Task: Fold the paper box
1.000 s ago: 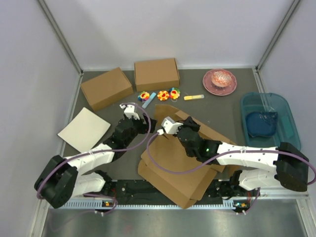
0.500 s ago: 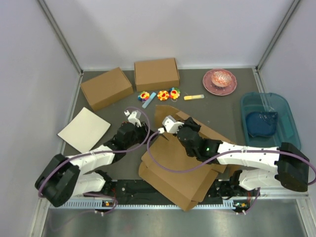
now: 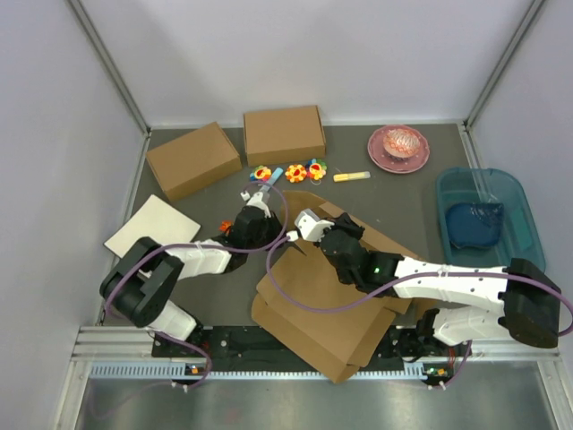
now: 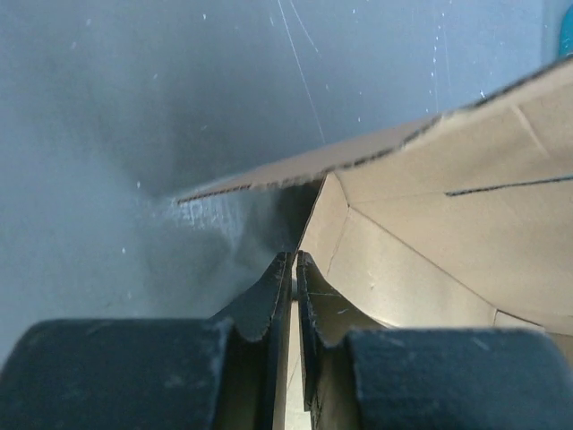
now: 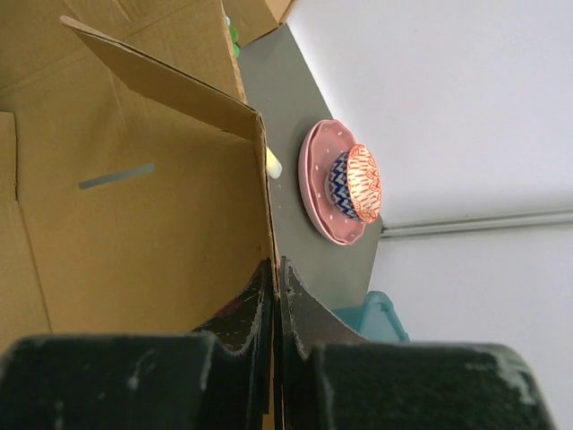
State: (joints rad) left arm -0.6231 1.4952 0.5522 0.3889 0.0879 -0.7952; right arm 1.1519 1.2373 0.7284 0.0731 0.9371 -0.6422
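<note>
Near frame centre, flaps of the brown cardboard paper box point(image 3: 327, 336) are pinched by the closed left hand point(image 4: 293, 262) and right hand point(image 5: 274, 265); raising them upright is judged next.

Table point(image 3: 394, 202) w/ paper box point(image 3: 313, 305), plate point(image 3: 398, 148), tub point(image 3: 524, 215)

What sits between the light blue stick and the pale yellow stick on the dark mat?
Two small red-and-yellow flower-shaped toys lie there side by side; the top external view shows it.

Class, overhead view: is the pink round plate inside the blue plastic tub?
No, the pink plate sits apart from the blue tub.
</note>
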